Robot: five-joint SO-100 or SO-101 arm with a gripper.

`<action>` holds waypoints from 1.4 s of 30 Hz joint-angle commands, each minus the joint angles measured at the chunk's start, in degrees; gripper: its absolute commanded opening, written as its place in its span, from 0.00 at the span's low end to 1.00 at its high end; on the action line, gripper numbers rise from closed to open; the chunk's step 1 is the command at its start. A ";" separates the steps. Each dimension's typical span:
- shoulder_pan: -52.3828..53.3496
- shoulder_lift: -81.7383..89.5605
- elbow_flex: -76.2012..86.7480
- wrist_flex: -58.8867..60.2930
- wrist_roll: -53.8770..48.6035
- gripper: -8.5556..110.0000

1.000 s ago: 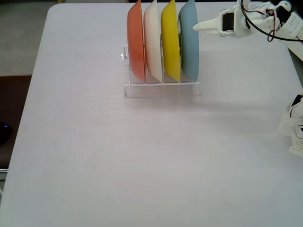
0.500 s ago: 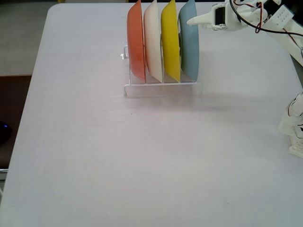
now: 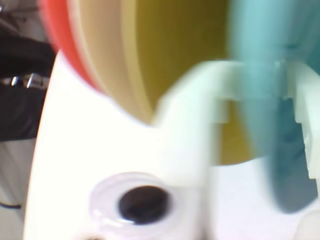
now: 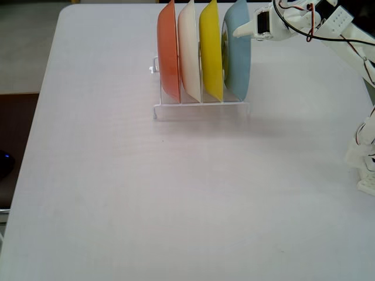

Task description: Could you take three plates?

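Four plates stand upright in a rack (image 4: 199, 105) near the bench's (image 4: 176, 193) far edge. The gripper (image 4: 237, 32) straddles the blue plate's (image 4: 237, 58) rim, jaws parted. No writing is legible.

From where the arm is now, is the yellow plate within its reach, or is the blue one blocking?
Probably not directly. The light blue plate stands in the rack between the end effector and the yellow plate, with only a narrow gap between them. The blue plate likely has to come out first.
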 commanded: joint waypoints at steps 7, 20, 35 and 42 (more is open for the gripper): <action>-2.02 0.88 -15.91 6.24 0.62 0.07; -8.88 19.51 -13.54 3.16 10.63 0.07; -25.31 37.88 0.18 -8.53 30.94 0.07; -40.96 34.72 5.45 -25.05 44.91 0.07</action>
